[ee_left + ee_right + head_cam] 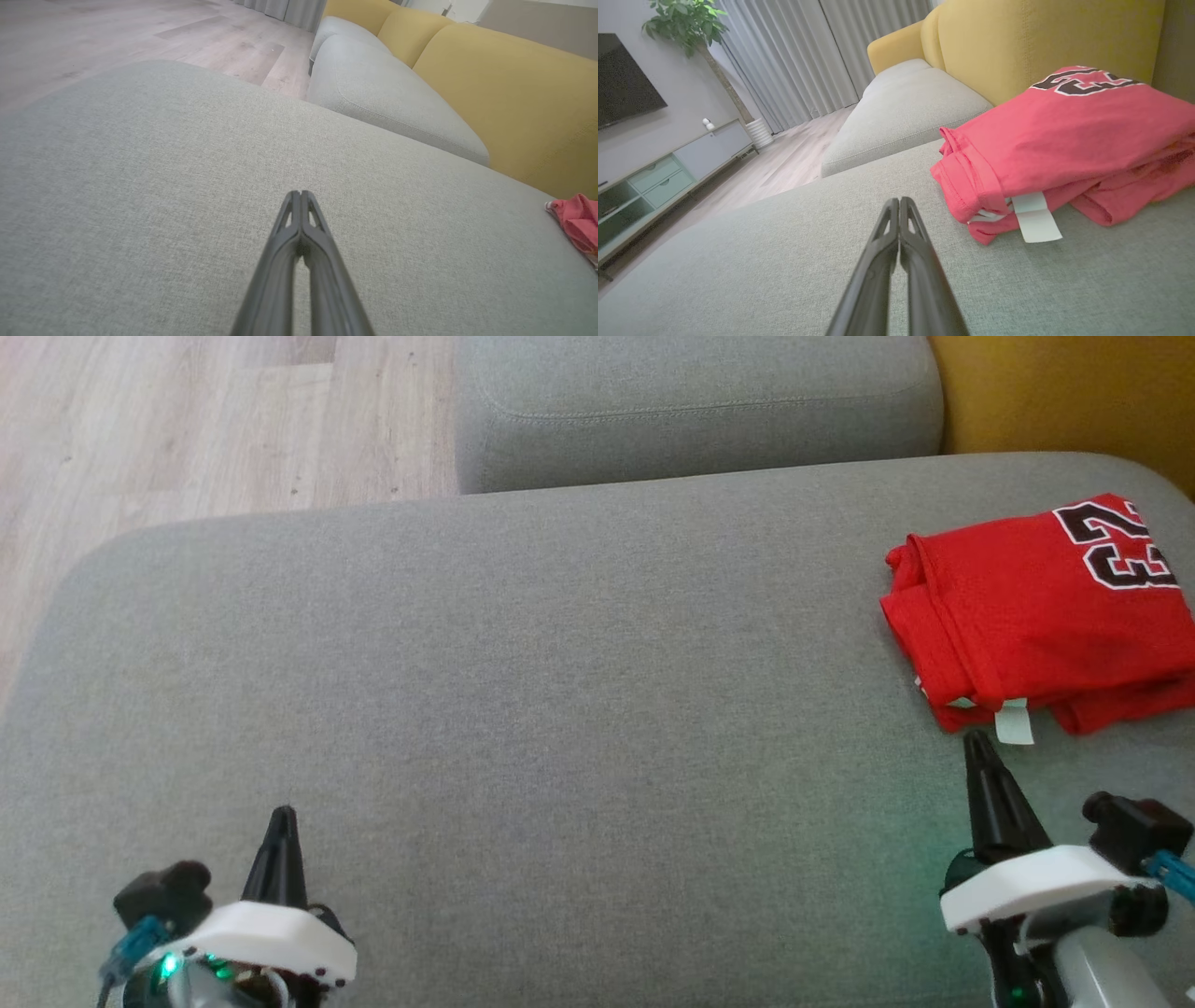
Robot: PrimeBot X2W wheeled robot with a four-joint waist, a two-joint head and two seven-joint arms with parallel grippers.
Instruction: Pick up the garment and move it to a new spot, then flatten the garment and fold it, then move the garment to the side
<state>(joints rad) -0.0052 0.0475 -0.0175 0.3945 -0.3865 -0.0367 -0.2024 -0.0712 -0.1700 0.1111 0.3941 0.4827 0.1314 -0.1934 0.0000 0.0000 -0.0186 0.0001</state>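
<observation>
Head view: folded red mesh jersey (1027, 607), black number 23, at far right of grey fabric seat cushion (560, 663). Left gripper (282, 817): fingers together, empty, well apart from it. Right gripper (977, 744): fingers together, near the hem.
Left wrist view: left gripper (301, 196) over bare cushion; jersey (577, 221) at right edge.
Right wrist view: right gripper (900, 203) empty; jersey (1064, 135) near, white rectangular label (1035, 217) at hem.

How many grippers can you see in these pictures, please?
2. The left gripper, shut, is at the head view's lower left over the grey cushion; the right gripper, shut, is lower right, its tip just short of the white label of the garment.
</observation>
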